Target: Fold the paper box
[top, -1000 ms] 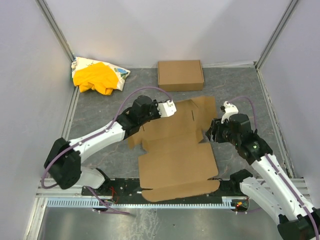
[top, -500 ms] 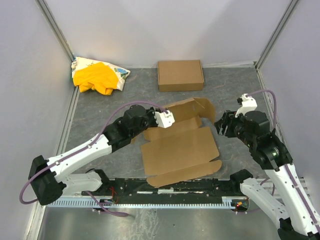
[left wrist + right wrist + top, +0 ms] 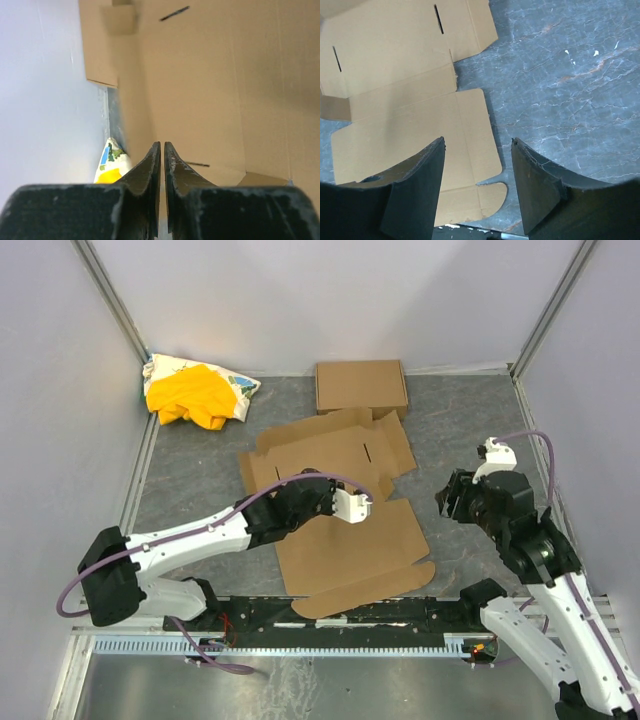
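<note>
We judge the paper box [image 3: 345,555] light, stiff, creased; grip a flap edge. Left tool [image 3: 161,146] clenched empty, right tool [image 3: 477,141] released.

Overhead, wrist close-ups, all showing paper box [image 3: 350,550]

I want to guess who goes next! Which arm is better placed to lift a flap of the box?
Probably the right. The right gripper is open and faces the right edge of the box. The left gripper is over the middle of the sheet with its fingers shut, so it would have to open and move first.
</note>
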You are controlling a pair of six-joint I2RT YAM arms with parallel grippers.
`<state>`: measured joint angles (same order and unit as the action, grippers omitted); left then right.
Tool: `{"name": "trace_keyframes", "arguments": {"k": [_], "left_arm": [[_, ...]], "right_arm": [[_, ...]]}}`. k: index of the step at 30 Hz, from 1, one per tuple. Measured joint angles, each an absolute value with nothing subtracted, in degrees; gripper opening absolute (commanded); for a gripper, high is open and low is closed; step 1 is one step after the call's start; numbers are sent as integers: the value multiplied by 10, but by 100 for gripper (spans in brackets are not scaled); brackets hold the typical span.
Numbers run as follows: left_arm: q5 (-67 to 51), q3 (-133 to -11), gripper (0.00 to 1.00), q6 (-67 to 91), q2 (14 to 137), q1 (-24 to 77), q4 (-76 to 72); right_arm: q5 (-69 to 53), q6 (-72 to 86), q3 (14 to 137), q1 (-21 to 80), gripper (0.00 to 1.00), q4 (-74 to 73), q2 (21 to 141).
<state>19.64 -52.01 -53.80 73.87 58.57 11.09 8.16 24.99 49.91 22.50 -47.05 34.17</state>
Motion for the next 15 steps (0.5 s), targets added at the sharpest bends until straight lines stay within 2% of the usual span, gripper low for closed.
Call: {"name": "trace_keyframes", "arguments": {"k": [1, 2, 3, 4, 5, 7, 9, 12, 15], "left_arm": [[201, -520, 15, -540, 739, 588, 110], [209, -520, 27, -540, 739, 590, 107], [216, -520, 47, -540, 739, 590, 102], [229, -519, 60, -542, 738, 591, 92], [242, -519, 65, -541, 738, 589, 74], [254, -526, 72, -516, 739, 577, 47], [236, -578, 74, -451, 755, 536, 57], [183, -724, 75, -366, 829, 430, 76], [175, -856, 74, -345, 933, 348, 74]], "right_arm": [[88, 246, 500, 225, 63, -466, 351], [93, 244, 501, 225, 64, -461, 364], [96, 242, 504, 225, 65, -457, 380], [97, 240, 509, 225, 67, -453, 399], [98, 240, 516, 225, 68, -450, 419], [98, 239, 531, 225, 68, -444, 456], [94, 239, 557, 225, 68, -439, 506], [76, 239, 589, 225, 68, -423, 577], [53, 236, 598, 223, 68, -403, 626]]}}
